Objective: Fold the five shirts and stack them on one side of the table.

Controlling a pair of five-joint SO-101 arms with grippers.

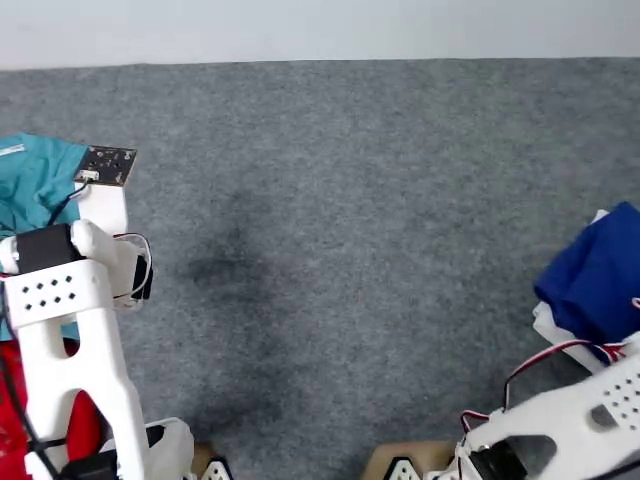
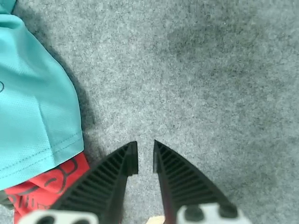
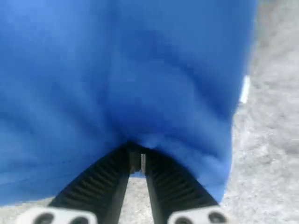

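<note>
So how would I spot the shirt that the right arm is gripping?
Go to the right edge of the grey mat. The blue shirt lies bunched there on something white, pinched in the right gripper; it alone is deep blue; the teal shirt and red shirt lie across the mat.

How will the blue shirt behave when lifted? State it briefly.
Probably floppy: the blue shirt bunches in soft folds at the right gripper. Likely light, since the cloth looks thin. It may sag and drag across the grey table.
</note>
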